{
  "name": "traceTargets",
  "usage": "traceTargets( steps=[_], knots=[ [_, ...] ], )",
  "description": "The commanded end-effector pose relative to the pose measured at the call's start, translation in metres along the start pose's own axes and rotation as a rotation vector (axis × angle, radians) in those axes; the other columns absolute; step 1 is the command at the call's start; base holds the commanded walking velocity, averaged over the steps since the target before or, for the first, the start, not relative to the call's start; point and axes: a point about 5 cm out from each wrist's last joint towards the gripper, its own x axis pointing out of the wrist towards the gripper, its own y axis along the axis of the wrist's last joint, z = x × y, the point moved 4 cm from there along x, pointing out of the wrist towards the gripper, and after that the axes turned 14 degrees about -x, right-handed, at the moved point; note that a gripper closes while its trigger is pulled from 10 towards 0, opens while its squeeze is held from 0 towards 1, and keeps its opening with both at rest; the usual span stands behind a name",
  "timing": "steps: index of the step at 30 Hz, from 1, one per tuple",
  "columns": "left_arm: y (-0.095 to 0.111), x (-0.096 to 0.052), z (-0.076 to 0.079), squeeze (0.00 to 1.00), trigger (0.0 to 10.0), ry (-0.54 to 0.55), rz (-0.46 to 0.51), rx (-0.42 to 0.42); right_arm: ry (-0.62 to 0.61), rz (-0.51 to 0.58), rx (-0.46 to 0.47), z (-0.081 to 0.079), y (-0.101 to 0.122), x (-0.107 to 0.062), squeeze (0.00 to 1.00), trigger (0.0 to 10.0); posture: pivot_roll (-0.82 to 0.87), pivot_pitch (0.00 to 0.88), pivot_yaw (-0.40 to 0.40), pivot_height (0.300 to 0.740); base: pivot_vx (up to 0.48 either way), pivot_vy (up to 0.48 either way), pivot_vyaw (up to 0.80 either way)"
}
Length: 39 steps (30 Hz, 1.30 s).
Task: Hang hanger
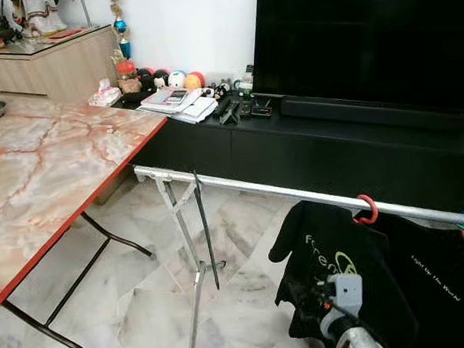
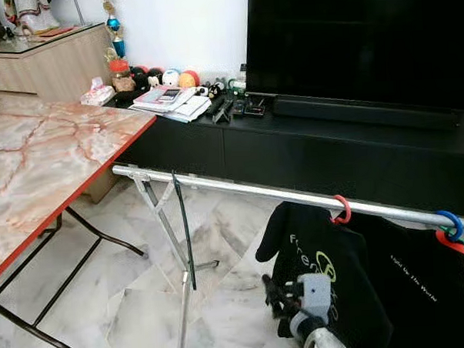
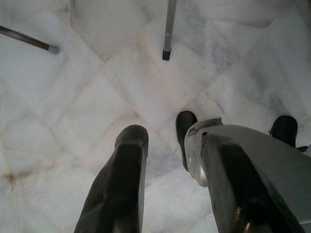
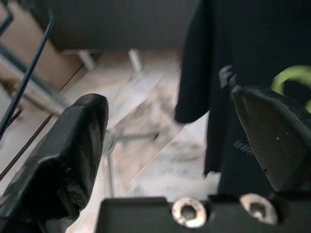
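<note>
Your red hanger (image 1: 366,209) already hooks over the silver rail (image 1: 279,192) of the drying rack, carrying a black T-shirt (image 1: 340,273) with pale lettering and a green logo. Beside it, further along the rail, a blue hanger (image 2: 451,224) holds a second black shirt (image 2: 429,289). Your right gripper (image 4: 170,141) sits low in front of the first shirt, its two black fingers spread wide with nothing between them. Your left gripper (image 3: 170,179) hangs over the marble floor (image 1: 122,302), fingers apart and empty. The rack stands on pale veined tiles between a marble-topped folding table (image 1: 39,167) with a red edge and a long black TV cabinet (image 1: 308,144), where papers (image 1: 179,103), remotes and small ornaments lie beneath the dark television (image 1: 365,37).
</note>
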Motion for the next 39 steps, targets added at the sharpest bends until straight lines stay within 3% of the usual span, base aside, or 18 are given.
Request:
traceTargets(
  steps=[1,3,8,13,18,19,21,31,39],
  knots=[
    [-0.006,0.000,0.002,0.00,10.0,-0.005,-0.021,0.008,-0.075,0.082,-0.019,0.015,0.018,0.001,0.00,10.0,0.10,0.000,-0.018,0.740,0.000,0.000,0.00],
    [-0.005,0.000,0.002,0.00,10.0,-0.004,-0.018,0.007,-0.122,0.143,-0.038,0.024,0.031,-0.002,0.00,10.0,0.09,0.000,-0.015,0.740,0.000,0.000,0.00],
    [-0.004,0.000,0.001,0.00,10.0,-0.003,-0.019,0.013,-0.127,0.280,-0.107,0.026,0.064,-0.012,0.00,10.0,0.08,0.000,-0.010,0.740,0.000,0.000,0.00],
    [-0.004,0.000,0.001,0.00,10.0,-0.007,-0.021,0.017,-0.183,0.293,-0.127,0.037,0.074,-0.024,0.00,10.0,0.08,0.006,-0.008,0.740,0.000,0.000,0.00],
    [-0.003,0.000,0.001,0.00,10.0,-0.011,-0.021,0.023,-0.255,0.175,-0.173,0.055,0.064,-0.030,0.00,10.0,0.07,0.008,-0.006,0.740,0.000,0.000,0.00],
    [-0.002,0.000,0.002,0.00,10.0,-0.013,-0.021,0.026,-0.259,0.091,-0.195,0.061,0.054,-0.028,0.00,10.0,0.08,0.009,-0.006,0.740,0.000,0.000,0.00],
    [-0.002,0.000,0.002,0.00,10.0,-0.014,-0.020,0.028,-0.258,0.093,-0.168,0.063,0.054,-0.026,0.00,10.0,0.08,0.009,-0.006,0.740,0.000,0.000,0.00],
    [0.000,0.001,0.007,0.00,10.0,-0.021,-0.020,0.033,-0.121,-0.109,-0.166,0.083,0.048,-0.002,0.00,10.0,0.08,0.013,-0.003,0.740,0.000,0.000,0.00],
    [-0.001,0.001,0.008,0.00,10.0,-0.021,-0.024,0.033,0.073,-0.246,-0.190,0.081,0.045,0.016,0.00,10.0,0.10,0.017,-0.002,0.740,0.000,0.000,0.00]
  ],
)
